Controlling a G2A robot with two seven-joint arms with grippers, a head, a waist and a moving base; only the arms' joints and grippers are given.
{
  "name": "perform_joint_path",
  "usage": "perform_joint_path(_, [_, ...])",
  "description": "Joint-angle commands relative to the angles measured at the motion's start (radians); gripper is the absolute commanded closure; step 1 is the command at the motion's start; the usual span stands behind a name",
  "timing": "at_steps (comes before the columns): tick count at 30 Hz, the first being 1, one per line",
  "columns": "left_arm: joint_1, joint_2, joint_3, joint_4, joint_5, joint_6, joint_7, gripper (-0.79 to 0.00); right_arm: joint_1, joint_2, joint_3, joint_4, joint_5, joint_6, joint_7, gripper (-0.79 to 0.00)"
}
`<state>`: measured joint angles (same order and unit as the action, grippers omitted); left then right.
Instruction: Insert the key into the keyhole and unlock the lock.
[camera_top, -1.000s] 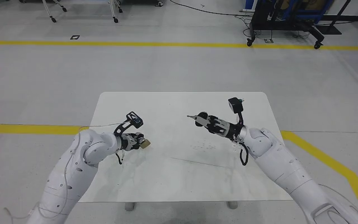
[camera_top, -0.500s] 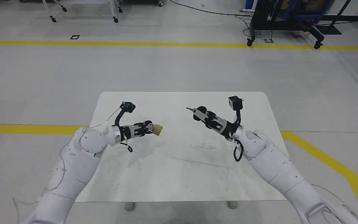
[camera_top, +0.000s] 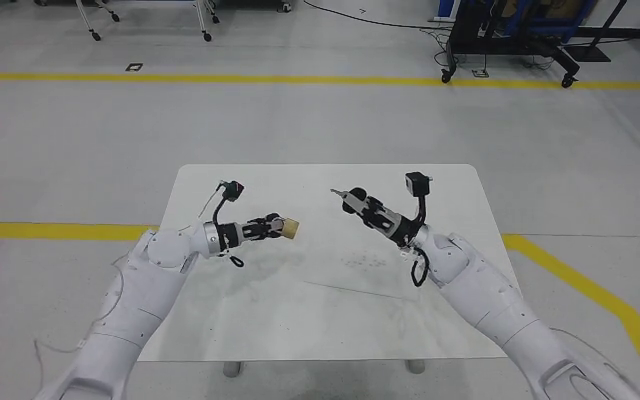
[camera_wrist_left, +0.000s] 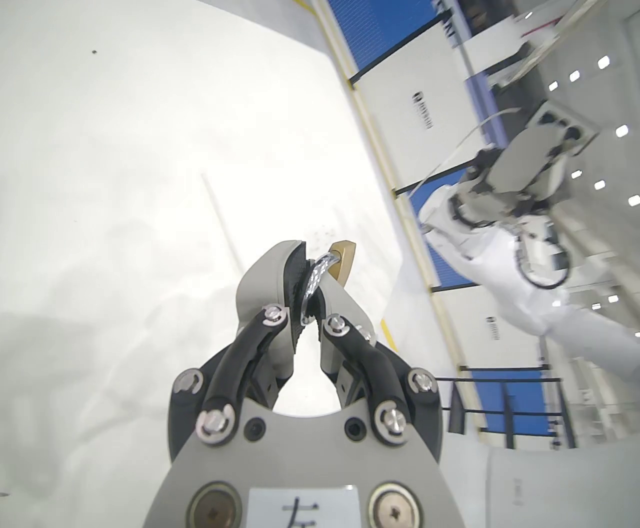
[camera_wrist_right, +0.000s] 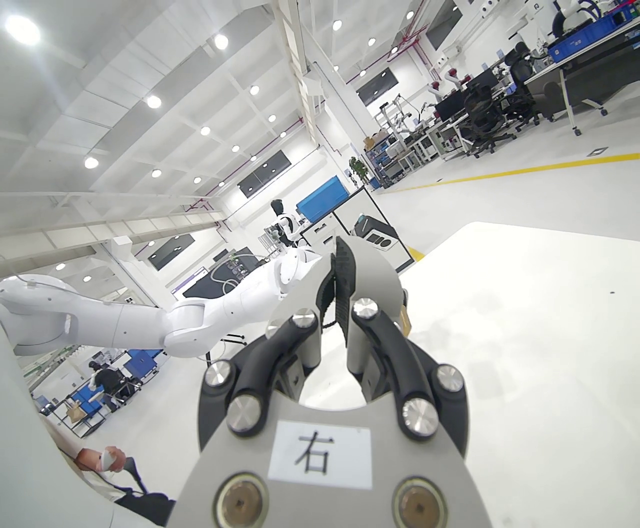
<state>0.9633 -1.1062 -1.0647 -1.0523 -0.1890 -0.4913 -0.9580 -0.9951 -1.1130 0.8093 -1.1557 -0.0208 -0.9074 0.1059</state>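
Over the table (camera_top: 330, 300) we clench the brass lock (camera_top: 289, 229) in our left gripper (camera_top: 272, 228), left of centre, while our right gripper (camera_top: 356, 203) grips the key (camera_top: 339, 192) nearby on the right, not touching.

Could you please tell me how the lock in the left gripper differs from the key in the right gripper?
The lock is a blocky brass body; the key is a thin silvery sliver. The left gripper pinches the lock by its shackle, while the right gripper hides most of the key, only its tip protruding. Both are held above the table, facing each other, apart.
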Motion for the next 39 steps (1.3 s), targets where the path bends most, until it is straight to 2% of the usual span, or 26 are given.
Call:
perform_joint_path(1, [-0.012, -0.012, 0.01, 0.054, -0.177, 0.003, -0.062, 0.0, 0.009, -0.016, -0.024, 0.003, 0.013, 0.04, 0.002, 0.0])
perform_joint_path(7, [-0.064, -0.065, 0.077, 0.194, -0.451, -0.003, -0.213, 0.0, 0.058, -0.064, -0.076, 0.095, 0.087, -0.007, 0.008, 0.0])
perform_joint_path(13, [-0.114, -0.11, 0.127, 0.312, -0.579, -0.029, -0.34, 0.0, 0.1, -0.095, -0.098, 0.166, 0.125, -0.024, 0.061, 0.0])
perform_joint_path(16, [-0.138, -0.126, 0.145, 0.342, -0.593, -0.014, -0.357, 0.0, 0.112, -0.107, -0.105, 0.182, 0.154, -0.038, 0.089, 0.0])
perform_joint_path(22, [-0.17, -0.139, 0.163, 0.362, -0.568, -0.003, -0.368, 0.0, 0.131, -0.132, -0.121, 0.211, 0.182, -0.058, 0.134, 0.0])
perform_joint_path(31, [-0.178, -0.148, 0.168, 0.365, -0.562, 0.004, -0.374, 0.0, 0.161, -0.166, -0.151, 0.253, 0.206, -0.062, 0.235, 0.0])
perform_joint_path(39, [-0.195, -0.161, 0.167, 0.404, -0.585, 0.024, -0.395, 0.0, 0.158, -0.164, -0.126, 0.25, 0.322, -0.105, 0.354, 0.0])
